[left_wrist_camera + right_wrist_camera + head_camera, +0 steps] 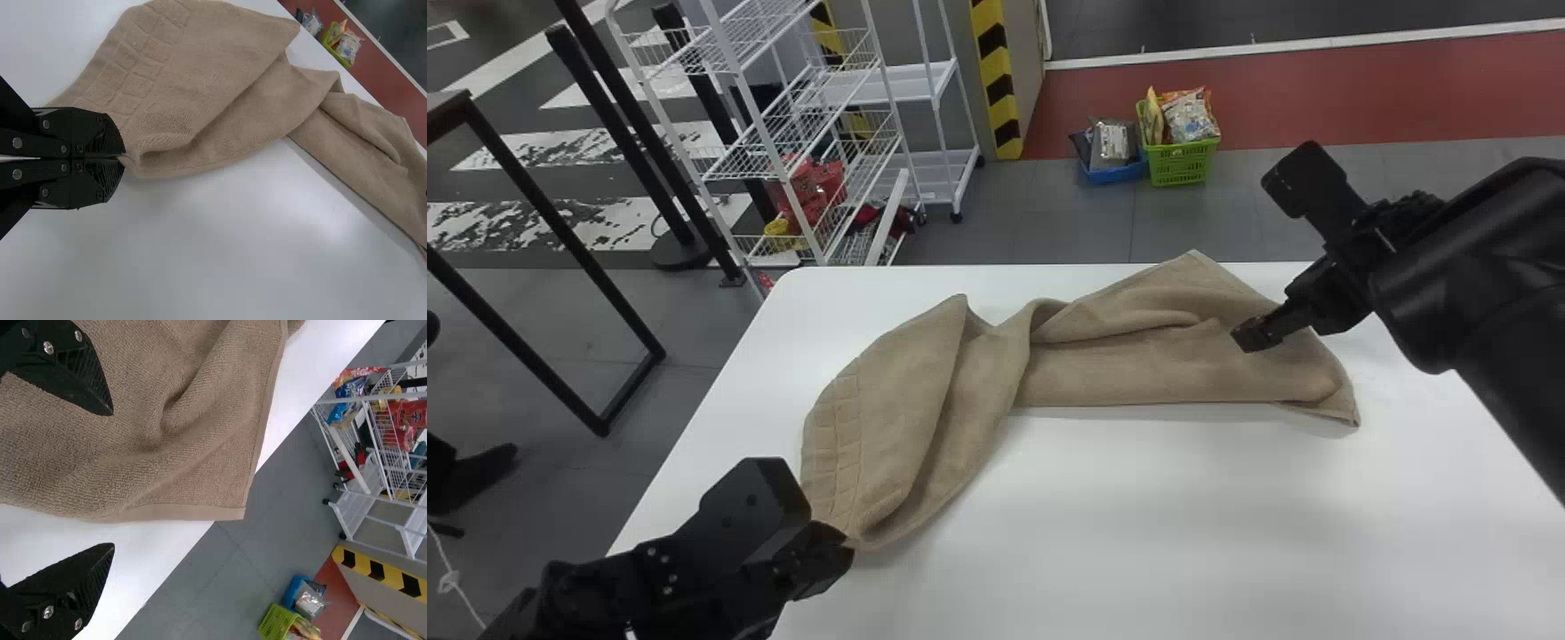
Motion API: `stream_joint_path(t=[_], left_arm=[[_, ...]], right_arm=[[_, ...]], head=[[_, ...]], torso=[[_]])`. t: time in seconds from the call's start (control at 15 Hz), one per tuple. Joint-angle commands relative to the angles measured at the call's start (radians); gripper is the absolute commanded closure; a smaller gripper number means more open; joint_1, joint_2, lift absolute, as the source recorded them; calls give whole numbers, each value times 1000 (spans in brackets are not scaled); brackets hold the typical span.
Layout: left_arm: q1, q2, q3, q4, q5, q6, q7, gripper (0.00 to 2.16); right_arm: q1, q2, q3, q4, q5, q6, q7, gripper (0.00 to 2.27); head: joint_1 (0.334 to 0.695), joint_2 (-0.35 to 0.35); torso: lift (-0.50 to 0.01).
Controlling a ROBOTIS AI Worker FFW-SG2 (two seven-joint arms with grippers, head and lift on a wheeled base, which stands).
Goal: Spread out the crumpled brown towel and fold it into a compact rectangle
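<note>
Brown towel [1138, 364] lies loosely across the white surface [1183, 533]. Put a clock on the surface's middle, 12 pointing away from the robot, and it runs from 8 o'clock up past 11 to 2, with a twisted fold between its two ends. The left claw [843, 551], at 8, is closed and has a pinch of the ribbed end's near corner. The right claw [1256, 336], at 2, is wide open and holds nothing; one finger is over the cloth, the other over bare surface. That claw and its arm hide some of the towel's end and the surface's edge. Beyond the surface are a black frame [565, 231] at 10, a white wire rack [758, 133] towards 11, a striped pillar [996, 80] between 11 and 12, and green [1183, 164] and blue baskets [1116, 173] with packets around 12.
</note>
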Motion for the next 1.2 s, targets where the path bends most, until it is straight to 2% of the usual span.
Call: stream_joint_path(t=[0.0, 0.13, 0.33, 0.53, 0.67, 0.73, 0.93, 1.13], left_arm=[[5, 1, 2, 0, 1, -6, 0, 1791], [5, 3, 5, 0, 1, -9, 0, 1791], [6, 6, 8, 0, 1, -9, 0, 1791], [6, 6, 11, 0, 1, -15, 0, 1791], [6, 6, 11, 0, 1, -15, 0, 1791], [6, 6, 11, 0, 1, -15, 0, 1791], [6, 6, 11, 1, 1, -19, 3, 1791], [2, 6, 16, 4, 1, -31, 9, 1791]], right_arm=[[0, 1, 4, 15, -4, -4, -13, 218], [0, 1, 2, 23, -4, -10, -27, 431], [0, 1, -2, 29, -10, -10, -52, 458], [0, 1, -7, 31, -9, -10, -50, 694], [3, 1, -12, 31, -9, -7, -50, 1116], [8, 1, -19, 29, -9, -7, -50, 1237], [58, 1, -41, -11, -7, -53, -47, 1298], [227, 1, -45, -330, 2, -44, 28, 1295]], head=[[695, 256], [695, 255], [695, 250], [695, 248], [695, 248], [695, 248], [695, 245], [695, 258]], torso=[[-127], [-127], [-127], [-127], [-127], [-127], [-127], [-127]])
